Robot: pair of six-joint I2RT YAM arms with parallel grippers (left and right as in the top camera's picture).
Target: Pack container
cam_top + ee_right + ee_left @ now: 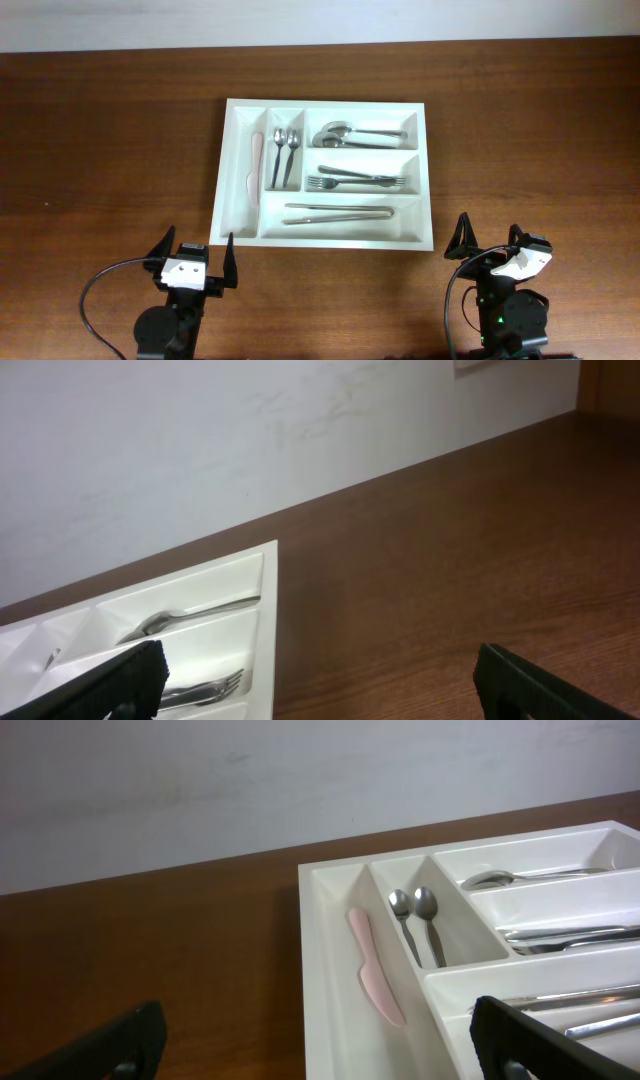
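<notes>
The container (243, 236) is a large white five-compartment cutlery tray in the middle of the table. Its two narrow upright compartments hold a pink knife (255, 164) and two small spoons (284, 150). Its wide compartments hold large spoons (352, 133), forks (355, 180) and metal tongs. My left gripper (195, 256) is open and empty, just in front of the tray's near left corner. My right gripper (488, 240) is open and empty, near the tray's near right corner. The tray (325, 970) also shows in the left wrist view, and the tray (268, 660) in the right wrist view.
The brown wooden table (110, 150) runs on both sides of the tray. A pale wall (300, 20) stands behind the table's far edge. Black cables (95, 290) loop beside each arm base at the near edge.
</notes>
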